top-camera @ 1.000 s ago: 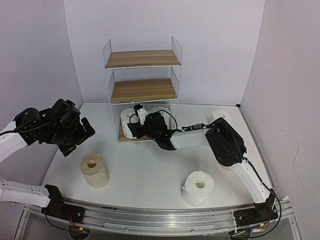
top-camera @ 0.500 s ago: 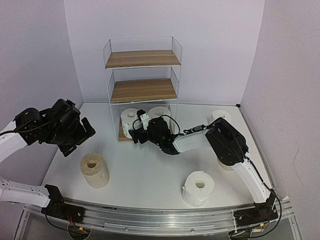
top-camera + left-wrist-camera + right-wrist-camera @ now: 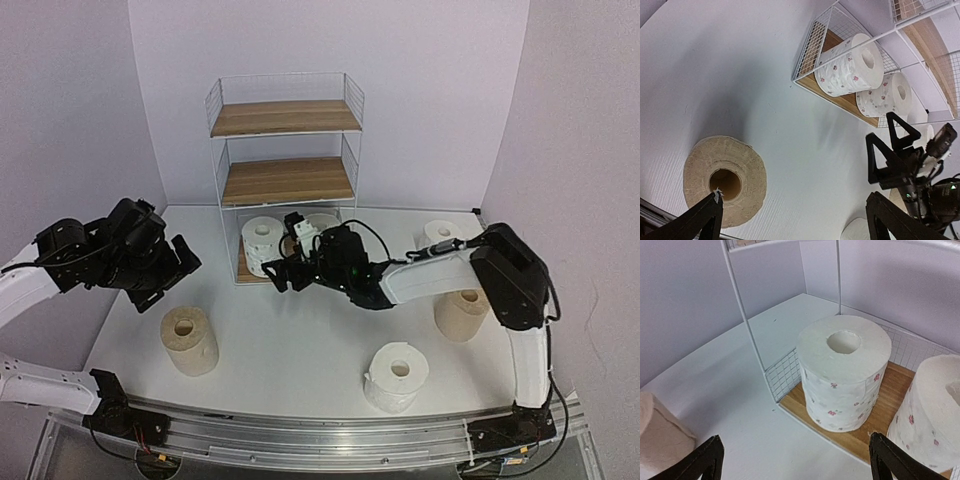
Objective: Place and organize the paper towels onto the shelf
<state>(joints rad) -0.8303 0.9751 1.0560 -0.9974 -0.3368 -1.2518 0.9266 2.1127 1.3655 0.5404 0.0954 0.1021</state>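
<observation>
The shelf (image 3: 288, 180) stands at the back. Two dotted paper towels (image 3: 263, 240) (image 3: 322, 222) stand upright side by side on its bottom board (image 3: 888, 407). My right gripper (image 3: 281, 275) hovers open and empty just in front of that tier, clear of the nearer dotted roll (image 3: 845, 370). A tan roll (image 3: 188, 338) stands at the front left, and my left gripper (image 3: 172, 270) hangs open above it, holding nothing. In the left wrist view that tan roll (image 3: 725, 180) lies beside my left finger (image 3: 702, 220).
A plain white roll (image 3: 398, 375) stands at the front right. A second tan roll (image 3: 460, 312) sits by the right arm's elbow. Another white roll (image 3: 440, 233) rests at the back right. The two upper shelf boards carry nothing.
My right gripper has opened, let go of a dotted roll on the bottom tier and drawn back out of the shelf. The left gripper has shifted slightly right.
</observation>
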